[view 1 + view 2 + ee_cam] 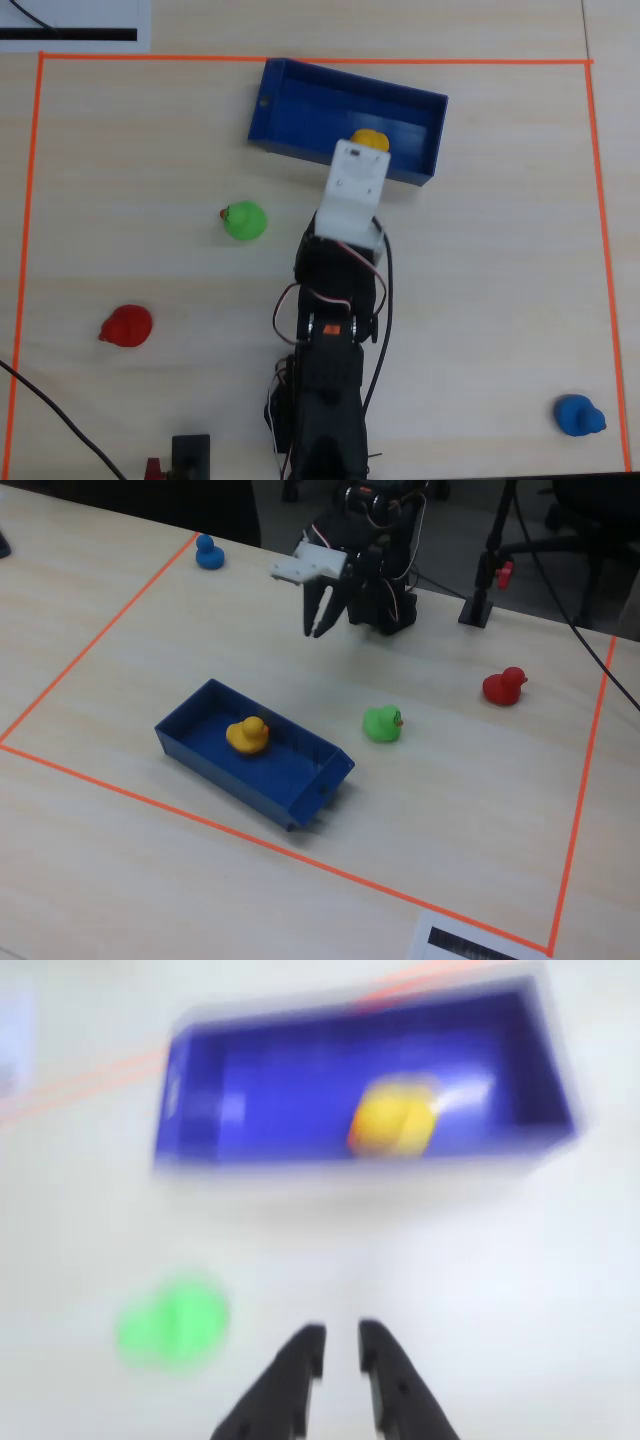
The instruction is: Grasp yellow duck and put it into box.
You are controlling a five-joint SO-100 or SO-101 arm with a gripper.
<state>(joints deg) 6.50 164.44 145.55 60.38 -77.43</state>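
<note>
Yellow duck [247, 735] sits upright inside the blue box [190, 748], on its floor near the middle; placing looks done. End effector [317, 632] empty, raised above the tabletop [140, 650], well clear of the box, fingers nearly together with a narrow gap. Wrist view is blurred, so the exact gap is uncertain. Green duck [382, 723] stands just beside the box. Next move likely only calls for parking the arm; nothing left to carry.

Arm raised above the table, gripper [318, 630] empty.
The fingers [300, 1360] are pointing downward, standing nearly closed with only a narrow gap between them.
</note>
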